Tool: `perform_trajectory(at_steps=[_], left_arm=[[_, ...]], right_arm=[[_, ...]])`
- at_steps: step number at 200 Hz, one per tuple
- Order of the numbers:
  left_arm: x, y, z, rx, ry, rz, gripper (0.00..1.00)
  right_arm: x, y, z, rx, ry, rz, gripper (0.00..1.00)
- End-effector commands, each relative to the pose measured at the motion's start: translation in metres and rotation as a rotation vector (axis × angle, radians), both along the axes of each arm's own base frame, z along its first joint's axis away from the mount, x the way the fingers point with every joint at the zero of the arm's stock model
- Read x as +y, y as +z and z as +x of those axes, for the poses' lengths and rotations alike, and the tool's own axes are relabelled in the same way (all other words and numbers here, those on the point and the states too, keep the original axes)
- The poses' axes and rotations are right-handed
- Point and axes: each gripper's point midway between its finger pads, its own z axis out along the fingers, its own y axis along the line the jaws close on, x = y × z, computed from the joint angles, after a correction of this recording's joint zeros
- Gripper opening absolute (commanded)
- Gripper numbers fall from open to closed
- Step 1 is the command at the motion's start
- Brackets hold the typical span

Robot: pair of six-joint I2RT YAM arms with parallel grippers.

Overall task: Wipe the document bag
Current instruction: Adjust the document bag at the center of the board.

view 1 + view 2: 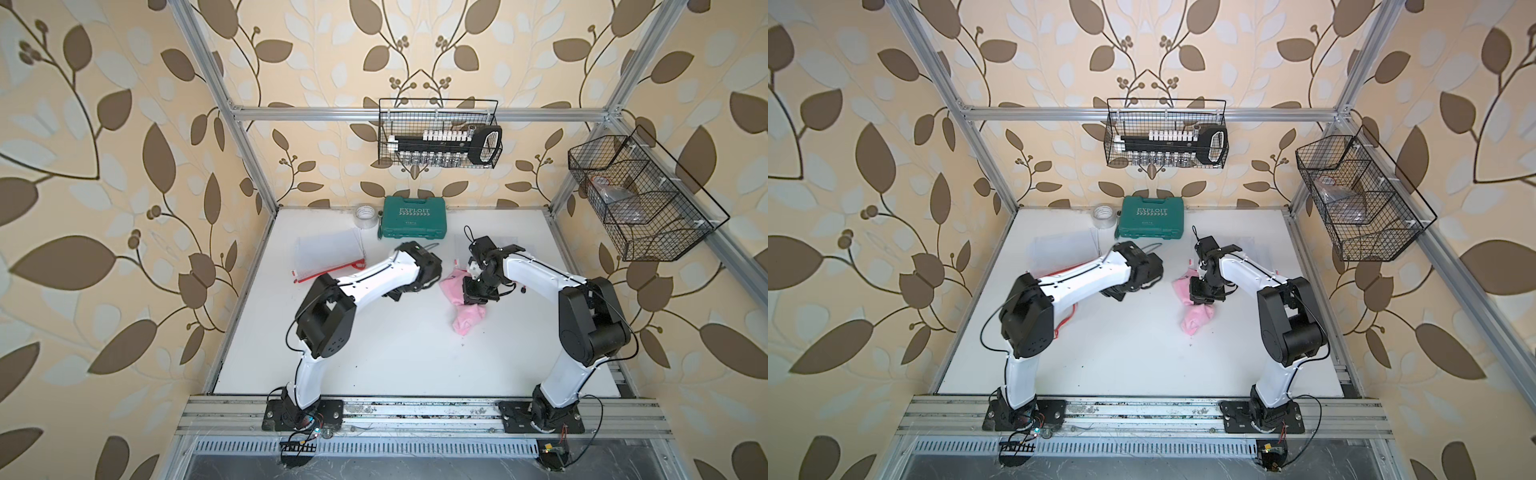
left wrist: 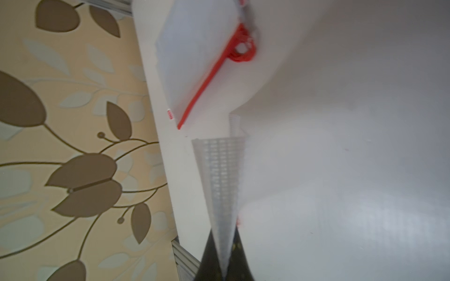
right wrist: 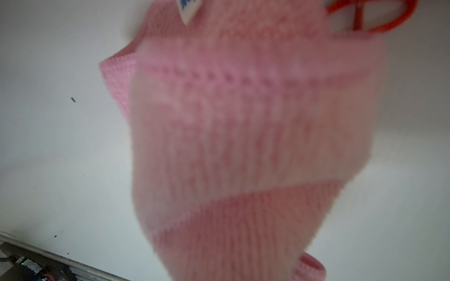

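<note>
Document bag (image 2: 219,170), translucent mesh-plastic pouch, edge pinched by left gripper (image 2: 225,243); right gripper (image 1: 476,301) clamped on fluffy pink cloth (image 1: 467,321); risk: wiping drag may pull the thin edge free.

We identify the document bag (image 2: 220,175) as translucent plastic with a fine grid texture. The cloth (image 3: 243,133) is pink knit — soft, ribbed, fuzzy. The table (image 1: 395,353) is white, smooth, matt. The tool case (image 1: 413,218) is green moulded plastic; the wire basket (image 1: 384,137) — black metal.
</note>
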Motion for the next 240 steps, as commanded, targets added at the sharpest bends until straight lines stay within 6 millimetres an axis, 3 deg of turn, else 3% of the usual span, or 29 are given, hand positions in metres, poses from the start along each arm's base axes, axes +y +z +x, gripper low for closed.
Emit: perform_trajectory(at_steps=[1, 26, 42, 60, 83, 94, 111, 131, 159, 179, 200, 216, 240], left_arm=[[-0.043, -0.020, -0.006, 0.057, 0.013, -0.252, 0.00], [-0.071, -0.045, -0.009, 0.111, 0.011, -0.404, 0.10], [-0.088, -0.055, -0.012, 0.149, 0.015, -0.503, 0.25], [-0.106, -0.059, -0.014, 0.174, 0.016, -0.615, 0.41], [-0.109, -0.054, -0.009, 0.163, 0.052, -0.726, 0.49], [-0.101, -0.047, -0.003, 0.136, 0.095, -0.782, 0.50], [-0.073, -0.031, 0.008, 0.053, 0.192, -0.855, 0.50], [-0.025, -0.014, 0.015, -0.056, 0.331, -0.920, 0.49], [0.033, -0.003, 0.010, -0.152, 0.458, -0.948, 0.48], [0.041, -0.007, 0.005, -0.115, 0.464, -0.970, 0.48], [0.053, -0.006, -0.001, -0.149, 0.492, -0.939, 0.48], [0.069, 0.009, -0.004, -0.234, 0.511, -0.948, 0.47], [0.090, 0.015, -0.009, -0.275, 0.548, -0.917, 0.47]], right_arm=[[-0.006, 0.006, -0.002, -0.018, 0.000, -0.017, 0.00], [-0.006, 0.008, -0.003, -0.020, 0.004, -0.014, 0.00], [-0.006, 0.009, -0.003, -0.025, 0.006, -0.014, 0.00], [-0.007, 0.014, -0.002, -0.038, 0.007, -0.023, 0.00], [-0.007, 0.028, -0.001, -0.074, 0.021, -0.037, 0.00], [-0.001, 0.038, -0.001, -0.096, 0.051, -0.055, 0.00], [0.018, 0.054, -0.003, -0.132, 0.118, -0.053, 0.00], [0.063, 0.060, -0.011, -0.115, 0.217, 0.029, 0.00], [0.123, 0.047, -0.016, -0.077, 0.325, 0.113, 0.00], [0.139, 0.046, -0.007, -0.078, 0.356, 0.097, 0.00], [0.161, 0.058, 0.000, -0.126, 0.388, 0.168, 0.00], [0.186, 0.063, 0.004, -0.134, 0.436, 0.222, 0.00], [0.221, 0.063, 0.002, -0.132, 0.511, 0.265, 0.00]])
